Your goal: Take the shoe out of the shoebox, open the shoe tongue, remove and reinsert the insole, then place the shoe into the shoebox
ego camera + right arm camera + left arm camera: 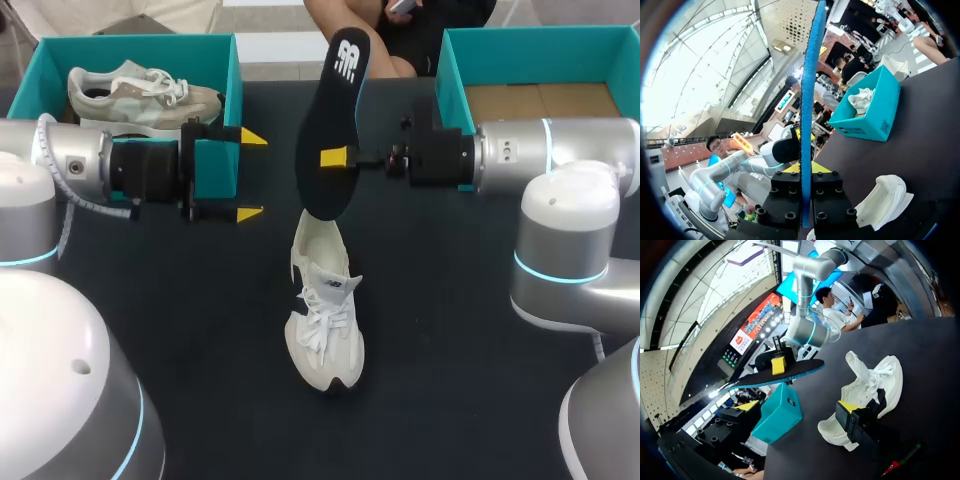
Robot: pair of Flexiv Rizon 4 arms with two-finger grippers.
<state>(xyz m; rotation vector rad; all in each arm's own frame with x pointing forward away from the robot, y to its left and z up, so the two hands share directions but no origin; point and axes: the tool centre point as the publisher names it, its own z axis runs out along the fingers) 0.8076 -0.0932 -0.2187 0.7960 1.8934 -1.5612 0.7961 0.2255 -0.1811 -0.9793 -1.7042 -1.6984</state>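
A white lace-up sneaker (323,320) stands on the dark table (480,350), toe toward the camera in the head view. Directly above its heel hangs a black foam insole (335,130), clamped near its lower end by the right end effector (333,157). One yellow tip shows on the near face.

The right wrist view shows what the head view cannot. The insole is edge-on there, a thin blue strip (809,100), with both fingers pressed flat against its two faces.

To the left of the sneaker and higher, the left end effector (250,175) points toward the insole with its fingers spread wide and nothing between them. Its wrist view looks across at the insole's blue underside (785,372) and the sneaker's open collar (870,385).

Behind and left of the sneaker, a teal cardboard shoebox (232,70) holds a beige sneaker (140,95). Behind and right is an empty teal shoebox (450,80) with a brown floor.
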